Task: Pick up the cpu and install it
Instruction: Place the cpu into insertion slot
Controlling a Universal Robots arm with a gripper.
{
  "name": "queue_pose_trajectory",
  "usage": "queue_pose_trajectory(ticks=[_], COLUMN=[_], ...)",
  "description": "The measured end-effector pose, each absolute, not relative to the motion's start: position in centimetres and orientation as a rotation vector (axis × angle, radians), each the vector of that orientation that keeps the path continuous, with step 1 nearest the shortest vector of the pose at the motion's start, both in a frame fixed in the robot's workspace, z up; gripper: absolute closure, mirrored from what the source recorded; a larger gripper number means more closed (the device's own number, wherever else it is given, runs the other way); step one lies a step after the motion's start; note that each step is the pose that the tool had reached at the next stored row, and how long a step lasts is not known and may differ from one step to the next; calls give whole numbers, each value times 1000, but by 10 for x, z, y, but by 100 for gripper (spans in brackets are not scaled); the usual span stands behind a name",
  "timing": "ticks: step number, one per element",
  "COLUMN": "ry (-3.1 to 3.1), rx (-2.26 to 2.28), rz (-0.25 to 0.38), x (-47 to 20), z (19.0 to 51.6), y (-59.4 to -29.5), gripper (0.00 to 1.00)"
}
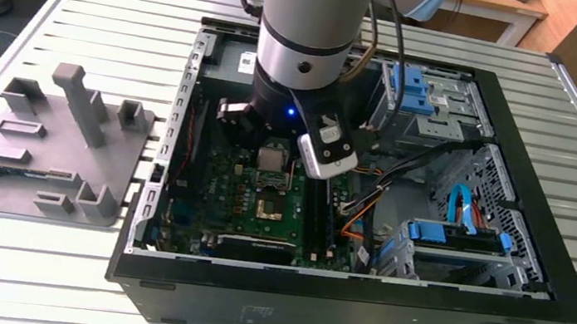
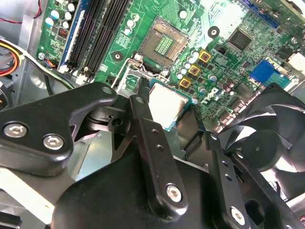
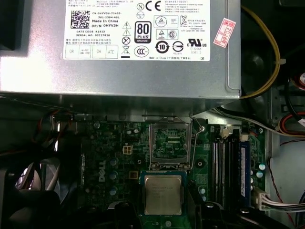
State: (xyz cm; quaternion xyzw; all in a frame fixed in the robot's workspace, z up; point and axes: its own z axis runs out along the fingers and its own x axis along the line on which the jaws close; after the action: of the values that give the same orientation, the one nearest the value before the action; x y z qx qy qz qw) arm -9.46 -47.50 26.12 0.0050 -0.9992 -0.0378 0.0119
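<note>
The cpu (image 2: 167, 106), a small square chip with a silver-grey top and green rim, sits between my gripper's two black fingers (image 2: 143, 112). My gripper (image 2: 167, 98) is shut on its opposite edges. In the first wrist view the cpu (image 3: 163, 194) hangs beside the open socket (image 3: 169, 143), whose hinged frame stands raised. The second wrist view shows the socket (image 2: 164, 45) bare, with its contact field exposed, a short way beyond the chip. In the exterior view my gripper (image 1: 273, 153) is low inside the computer case with the cpu (image 1: 272, 161) just above the motherboard (image 1: 222, 174).
The open case (image 1: 360, 301) lies on a slatted metal table. A silver power supply (image 3: 119, 47) sits past the socket, memory slots (image 3: 228, 162) run beside it, and a black fan (image 2: 267, 143) is close by. A grey holder plate (image 1: 45, 147) rests at the exterior view's left.
</note>
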Motion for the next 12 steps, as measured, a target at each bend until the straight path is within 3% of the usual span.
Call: queue_pose_trajectory(ticks=[12], ry=[-3115], rx=[16], rz=[-117], x=[-95], z=[258], y=[-475], gripper=[53])
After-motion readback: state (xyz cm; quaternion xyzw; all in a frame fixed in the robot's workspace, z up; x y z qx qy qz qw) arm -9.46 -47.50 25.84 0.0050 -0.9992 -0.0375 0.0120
